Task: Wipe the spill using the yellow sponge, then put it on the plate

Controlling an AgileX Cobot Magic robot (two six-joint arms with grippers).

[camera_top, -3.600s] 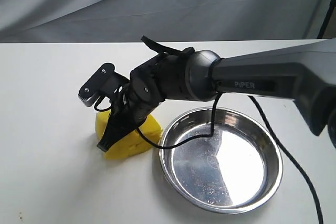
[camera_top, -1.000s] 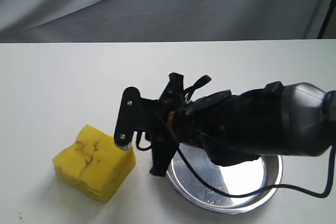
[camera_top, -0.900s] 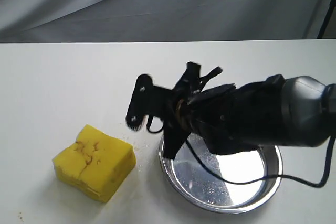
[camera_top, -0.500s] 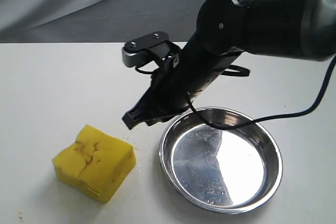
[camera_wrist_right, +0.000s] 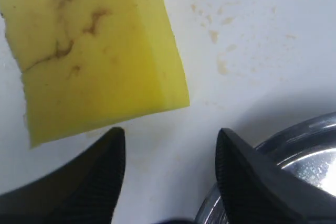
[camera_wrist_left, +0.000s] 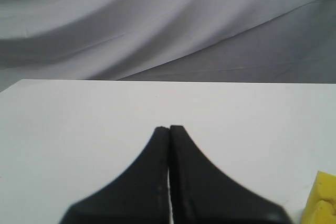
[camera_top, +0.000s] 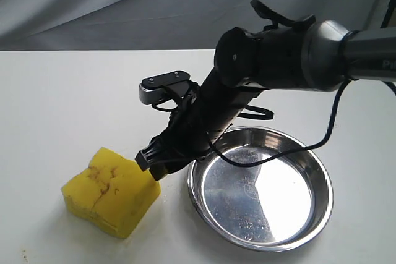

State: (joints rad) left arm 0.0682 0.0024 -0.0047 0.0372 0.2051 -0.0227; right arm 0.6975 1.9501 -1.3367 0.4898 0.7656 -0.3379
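The yellow sponge [camera_top: 111, 193] lies on the white table at the front left, with brown stains along its creases [camera_wrist_right: 89, 51]. My right gripper [camera_top: 150, 162] hovers just over the sponge's right edge, between it and the plate [camera_top: 272, 196]. In the right wrist view the gripper [camera_wrist_right: 170, 136] stands open with only bare table between its fingers [camera_wrist_right: 102, 174]. Faint tan droplets of the spill [camera_wrist_right: 218, 38] dot the table beside the sponge. The silver plate's rim [camera_wrist_right: 310, 140] shows next to one finger. My left gripper [camera_wrist_left: 169, 128] is shut on nothing, with a sponge corner [camera_wrist_left: 321, 200] at the edge of its view.
A grey cloth backdrop [camera_top: 124, 4] hangs behind the table's far edge. The right arm's black cable [camera_top: 322, 140] loops over the plate. A few brown specks [camera_top: 25, 255] sit near the front left corner.
The right arm swung up away from the sponge, then came back down to its right edge. Its jaws now stand apart. The sponge has moved toward the front left.
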